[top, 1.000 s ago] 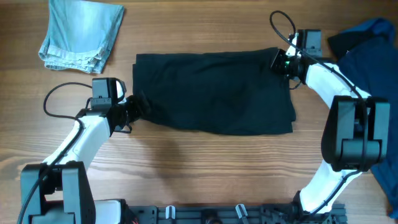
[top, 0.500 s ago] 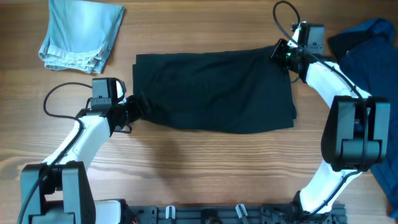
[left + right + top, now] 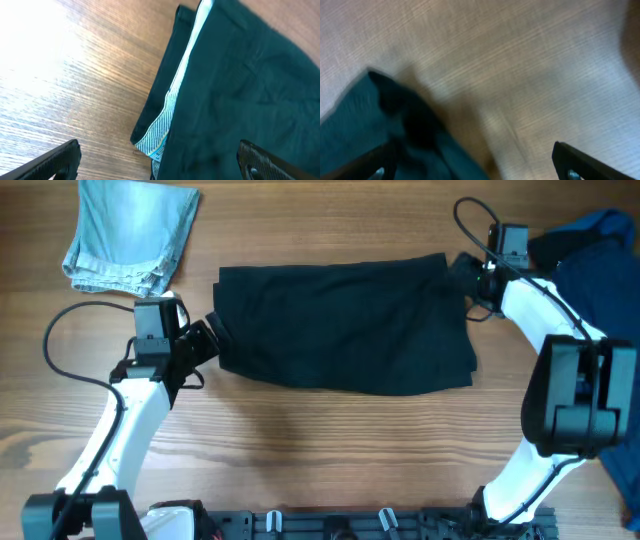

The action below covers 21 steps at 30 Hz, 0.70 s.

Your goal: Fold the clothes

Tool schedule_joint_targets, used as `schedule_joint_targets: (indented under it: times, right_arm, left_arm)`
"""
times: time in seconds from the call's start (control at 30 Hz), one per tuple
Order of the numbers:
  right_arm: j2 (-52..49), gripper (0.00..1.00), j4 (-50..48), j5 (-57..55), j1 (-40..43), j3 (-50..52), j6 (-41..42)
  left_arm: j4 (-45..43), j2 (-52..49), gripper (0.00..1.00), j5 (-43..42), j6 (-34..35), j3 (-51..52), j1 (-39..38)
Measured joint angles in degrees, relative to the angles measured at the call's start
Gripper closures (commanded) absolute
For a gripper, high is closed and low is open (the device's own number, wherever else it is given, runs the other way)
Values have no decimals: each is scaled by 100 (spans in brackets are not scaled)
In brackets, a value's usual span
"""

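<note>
The table (image 3: 330,450) is smooth wood with a clear grain — it gives a soft sheen under the light. The black garment (image 3: 345,325) is matt woven cloth; its pale inner lining (image 3: 167,107) is thin striped fabric. The denim piece (image 3: 130,235) looks faded and coarser, the dark blue garment (image 3: 600,270) soft and dull. The fingers (image 3: 55,161) of the left gripper (image 3: 159,155) — matt black plastic, finely textured.
</note>
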State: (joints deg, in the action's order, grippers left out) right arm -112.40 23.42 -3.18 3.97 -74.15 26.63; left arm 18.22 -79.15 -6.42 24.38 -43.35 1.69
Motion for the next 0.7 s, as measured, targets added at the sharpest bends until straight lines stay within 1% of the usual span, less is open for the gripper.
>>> schedule_joint_targets:
  times: [0.13, 0.2, 0.3, 0.37, 0.43, 0.6, 0.7]
  right_arm:
    - [490, 0, 1154, 195, -2, -59, -315]
    - [538, 0, 1576, 356, 0, -57, -608]
    - [538, 0, 1624, 726, -2, 81, -1093]
    - [538, 1, 1641, 927, -2, 199, -1259]
    - [538, 0, 1639, 1147, -2, 219, -1335]
    - [535, 0, 1698, 1502, -2, 219, -1458]
    - [538, 0, 1768, 1602, -2, 219, -1488]
  left_arm:
    - [-109, 7, 0, 59, 0, -7, 0]
    - [-260, -11, 0, 57, -20, -11, 0]
    - [-551, -133, 0, -98, -79, -11, 4]
    - [-824, -313, 0, -262, -138, -11, 11]
    - [-990, -570, 0, -402, -177, -55, 20]
    - [-1016, -1259, 0, -544, -426, -468, 116]
    - [-1067, -1488, 0, -581, -570, -691, 164]
